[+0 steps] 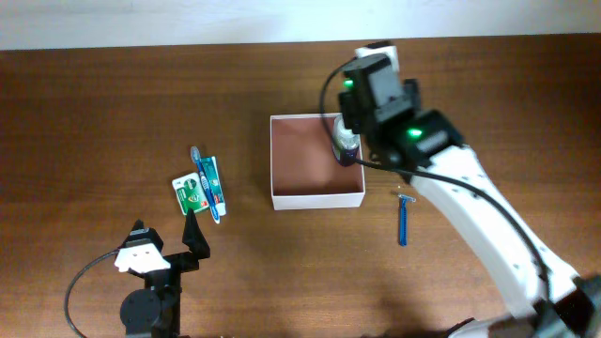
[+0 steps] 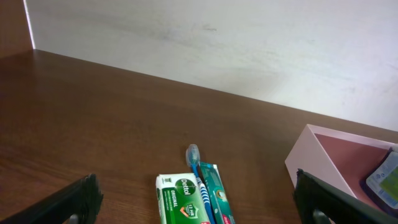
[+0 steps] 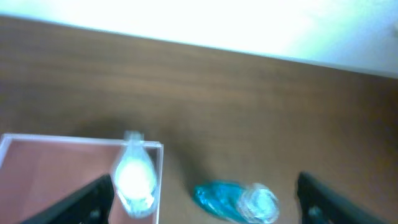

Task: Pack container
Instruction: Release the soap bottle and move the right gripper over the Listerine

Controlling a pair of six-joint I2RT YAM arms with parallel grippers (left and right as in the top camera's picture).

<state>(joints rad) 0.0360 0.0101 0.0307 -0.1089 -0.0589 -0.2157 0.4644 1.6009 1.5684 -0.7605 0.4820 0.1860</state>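
Note:
The container (image 1: 282, 161), a square shallow box with white walls and a brownish-pink inside, stands mid-table. My right gripper (image 3: 208, 202) hovers open over its far right corner. Between its fingers is a blurred teal mouthwash bottle (image 3: 233, 200) with a clear cap, touching neither finger. It shows just right of the container wall (image 3: 160, 180); I cannot tell whether it rests on anything. A pale bottle (image 3: 134, 175) stands at that wall. My left gripper (image 2: 202, 208) is open, raised over the table, with nothing held.
A green soap bar (image 2: 180, 199), blue toothbrush (image 2: 194, 163) and teal toothpaste box (image 2: 216, 193) lie together left of the container, in front of the left gripper. A blue razor (image 1: 403, 221) lies on the table to the container's right.

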